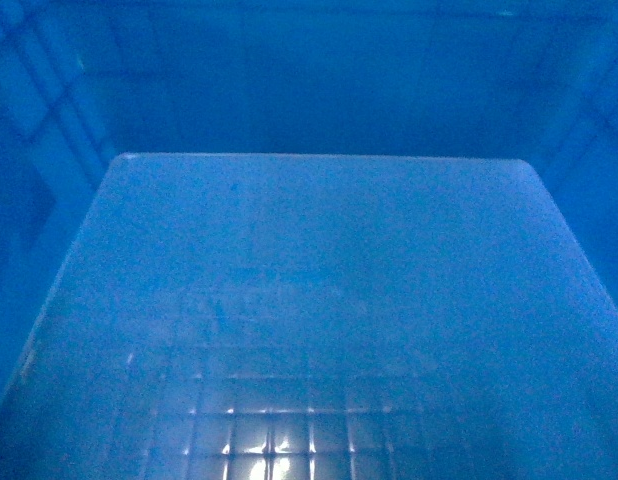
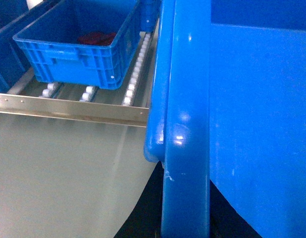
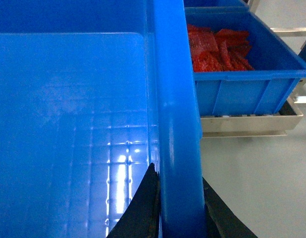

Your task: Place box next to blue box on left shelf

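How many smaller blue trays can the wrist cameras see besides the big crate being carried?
2. One tray sits on the roller shelf in the left wrist view; another, holding red bags, shows in the right wrist view. The crate may hide others.

Head view dim, soft, blue-tinted; glare on box (image 1: 319, 300) floor.

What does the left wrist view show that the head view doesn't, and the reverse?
Only the left wrist view: the metal roller shelf, a smaller blue plastic tray with something red inside, pale floor, and the large crate's thick rim from outside. Only the head view: the far inner wall. Both: the large deep bright-blue plastic crate. Only the left wrist view shows a gripper clearly.
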Controlling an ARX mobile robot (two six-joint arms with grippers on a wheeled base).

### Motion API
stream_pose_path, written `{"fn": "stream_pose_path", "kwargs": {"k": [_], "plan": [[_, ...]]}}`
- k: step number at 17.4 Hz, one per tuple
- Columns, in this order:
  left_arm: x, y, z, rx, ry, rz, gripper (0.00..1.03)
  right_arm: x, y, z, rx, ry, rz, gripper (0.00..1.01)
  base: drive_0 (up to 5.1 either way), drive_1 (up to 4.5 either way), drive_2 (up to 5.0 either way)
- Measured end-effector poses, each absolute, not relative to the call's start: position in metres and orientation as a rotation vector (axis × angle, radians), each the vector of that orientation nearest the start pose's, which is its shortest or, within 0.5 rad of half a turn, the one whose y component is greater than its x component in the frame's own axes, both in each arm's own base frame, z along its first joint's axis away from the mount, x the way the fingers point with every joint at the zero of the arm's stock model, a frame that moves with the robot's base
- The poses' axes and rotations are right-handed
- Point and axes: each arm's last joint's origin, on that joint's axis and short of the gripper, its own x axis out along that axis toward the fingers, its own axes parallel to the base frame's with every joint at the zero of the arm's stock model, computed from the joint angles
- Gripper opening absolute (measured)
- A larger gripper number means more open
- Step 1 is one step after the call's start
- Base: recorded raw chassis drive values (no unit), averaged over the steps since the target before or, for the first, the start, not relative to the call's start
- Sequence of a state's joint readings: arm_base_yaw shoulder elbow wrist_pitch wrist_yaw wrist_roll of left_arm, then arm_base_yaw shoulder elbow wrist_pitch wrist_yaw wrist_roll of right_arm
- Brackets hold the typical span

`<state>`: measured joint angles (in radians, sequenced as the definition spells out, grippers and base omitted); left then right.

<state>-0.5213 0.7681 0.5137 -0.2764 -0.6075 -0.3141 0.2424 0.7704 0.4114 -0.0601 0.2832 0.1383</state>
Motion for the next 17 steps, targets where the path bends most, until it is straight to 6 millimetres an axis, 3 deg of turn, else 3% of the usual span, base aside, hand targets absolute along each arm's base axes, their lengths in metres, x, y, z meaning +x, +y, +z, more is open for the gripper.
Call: {"fn": "stream_pose_path", "kwargs": {"k": [17], "plan": [[0.1479,-0.0659,0.2371,-0.026,0.428,0.152,0.08,0.1650,0.0325,0.2181,0.027,0.401,-0.068,0.10,0.0,0.00,0.0]]}}
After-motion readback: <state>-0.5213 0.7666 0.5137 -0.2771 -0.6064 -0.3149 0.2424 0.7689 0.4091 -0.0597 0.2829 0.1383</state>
